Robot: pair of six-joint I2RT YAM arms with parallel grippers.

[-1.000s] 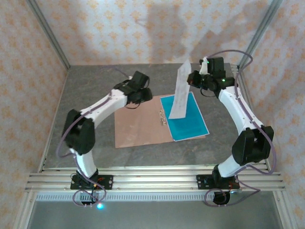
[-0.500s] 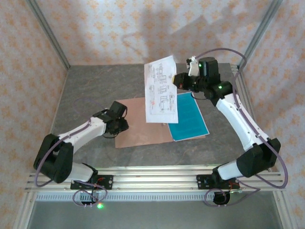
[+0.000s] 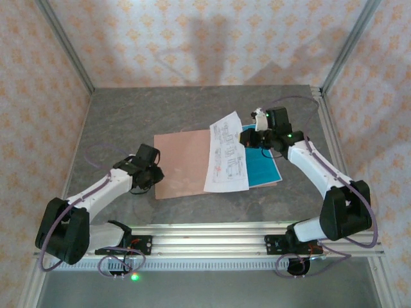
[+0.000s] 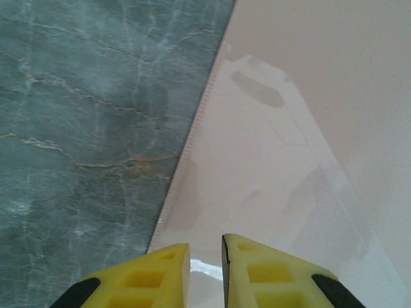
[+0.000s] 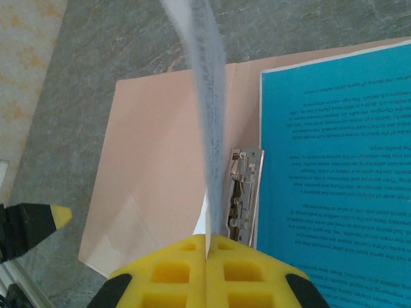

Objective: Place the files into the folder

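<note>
The salmon folder (image 3: 183, 163) lies open on the table, a metal clip (image 5: 244, 192) at its spine. The teal sheet (image 3: 264, 168) rests flat on its right panel. My right gripper (image 3: 247, 138) is shut on the upper right edge of the white printed sheet (image 3: 227, 155), which hangs slanted over the spine and shows edge-on (image 5: 209, 115) in the right wrist view. My left gripper (image 3: 153, 174) sits low at the folder's near-left corner. Its yellow fingertips (image 4: 205, 247) stand a narrow gap apart over the folder's left panel (image 4: 289, 147), nothing clearly between them.
Grey marble tabletop (image 3: 128, 122) surrounds the folder. Patterned walls with metal corner posts (image 3: 64, 48) close in the left, back and right. An aluminium rail (image 3: 212, 240) runs along the near edge. A clear pocket (image 4: 282, 167) lies on the left panel.
The right gripper has swung the white sheet down and towards the folder's spine. The left arm has drawn back to the folder's near-left corner, its jaws narrowing.
</note>
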